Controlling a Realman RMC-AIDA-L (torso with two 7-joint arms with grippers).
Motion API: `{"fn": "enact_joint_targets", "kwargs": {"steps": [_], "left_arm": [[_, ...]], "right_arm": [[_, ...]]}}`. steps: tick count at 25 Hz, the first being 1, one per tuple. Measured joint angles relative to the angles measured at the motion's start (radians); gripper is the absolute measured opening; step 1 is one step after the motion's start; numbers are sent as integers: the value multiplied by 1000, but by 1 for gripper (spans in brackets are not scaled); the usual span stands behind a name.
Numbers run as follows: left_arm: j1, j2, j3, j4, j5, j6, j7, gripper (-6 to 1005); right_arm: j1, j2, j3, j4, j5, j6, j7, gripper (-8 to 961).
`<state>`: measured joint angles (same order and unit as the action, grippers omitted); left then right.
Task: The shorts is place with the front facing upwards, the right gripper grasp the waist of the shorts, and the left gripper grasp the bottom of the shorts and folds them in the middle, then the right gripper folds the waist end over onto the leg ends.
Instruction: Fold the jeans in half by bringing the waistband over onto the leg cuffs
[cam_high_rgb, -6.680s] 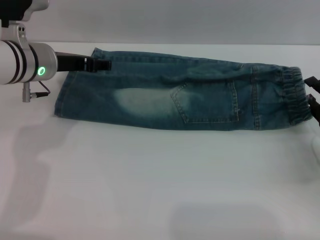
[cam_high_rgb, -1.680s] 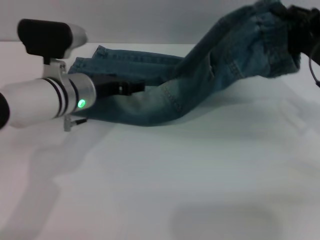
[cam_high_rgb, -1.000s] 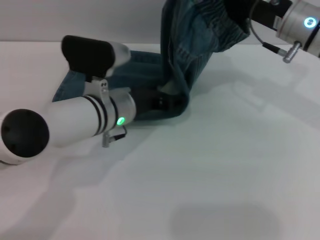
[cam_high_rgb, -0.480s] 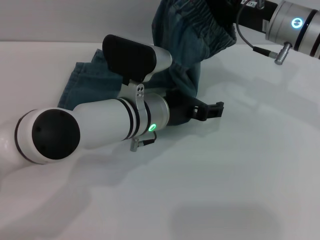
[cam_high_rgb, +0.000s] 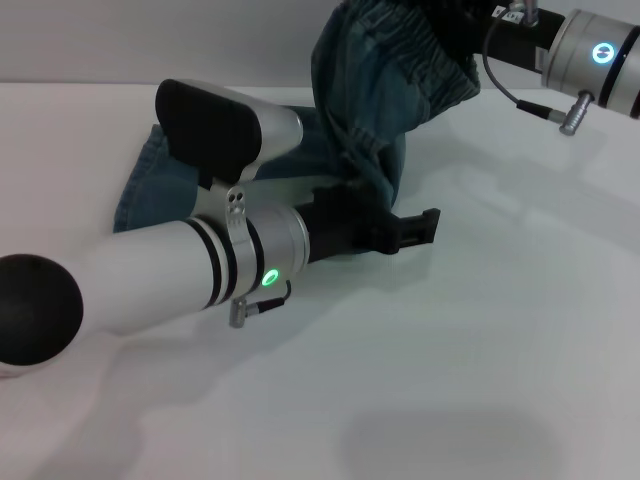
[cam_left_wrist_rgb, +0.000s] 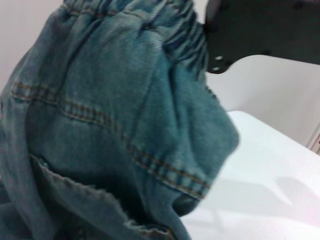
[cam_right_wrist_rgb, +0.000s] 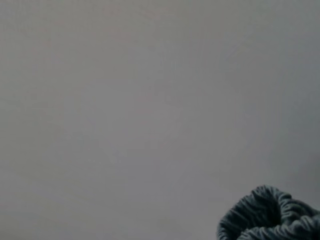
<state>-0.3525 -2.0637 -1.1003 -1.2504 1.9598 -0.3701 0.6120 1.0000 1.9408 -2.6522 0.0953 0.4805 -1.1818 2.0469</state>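
Now the right tool (cam_high_rgb: 455, 22) holds the waist of the shorts (cam_high_rgb: 425, 45) high above the far edge of the bench (cam_high_rgb: 480, 360), approx. over its middle. It looks pinched on the gathered band, but its fingers are hidden behind the denim, so I judge this from the cloth hanging from it. The shorts (cam_high_rgb: 365, 110) hang down from there in a steep fold, and the leg part lies flat near the far-left part of the bench.

The left tool (cam_high_rgb: 425, 228) is out from under the cloth and is held a little above the bench just beside the fold, pointing to the right. Whether its fingers are spread or pressed together I cannot tell; no denim is seen in it.

Vs. 0.5 s ago, the left arm is pulled back a little toward the left-front, so more of the flat leg cloth shows. Vs. 1.7 s ago, the waist has travelled from the far-right corner toward the middle. Vs. 6.7 s ago, the shorts were lying stretched along the far edge.

So, in my judgement, the lengthwise fold is done and the last fold is approx. halfway: the waist is not yet laid on the leg ends (cam_high_rgb: 145, 190).
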Motion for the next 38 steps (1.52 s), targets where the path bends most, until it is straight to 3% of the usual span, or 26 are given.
{"fn": "enact_joint_targets", "kwargs": {"steps": [5, 9, 17, 24, 27, 31, 38], "left_arm": [[2, -1, 24, -15, -3, -10, 12, 847], [52, 5, 9, -44, 19, -11, 14, 846], [231, 6, -133, -121, 111, -55, 24, 846], [269, 7, -224, -125, 121, -15, 34, 846], [243, 5, -221, -111, 121, 4, 38, 846], [154, 1, -151, -43, 117, 67, 39, 845], [-30, -6, 40, 148, 112, 339, 17, 845]], "right_arm": [[12, 0, -2, 3, 0, 0, 0, 109], [1, 0, -2, 9, 1, 0, 0, 109], [-48, -4, -2, 11, 1, -21, 0, 108], [-31, -10, -4, 11, 2, -31, 0, 108], [-16, -11, -6, 10, 1, -56, 0, 107], [-4, -11, -13, 10, 1, -80, 0, 107], [-12, -9, -14, 11, 0, -116, -1, 107]]}}
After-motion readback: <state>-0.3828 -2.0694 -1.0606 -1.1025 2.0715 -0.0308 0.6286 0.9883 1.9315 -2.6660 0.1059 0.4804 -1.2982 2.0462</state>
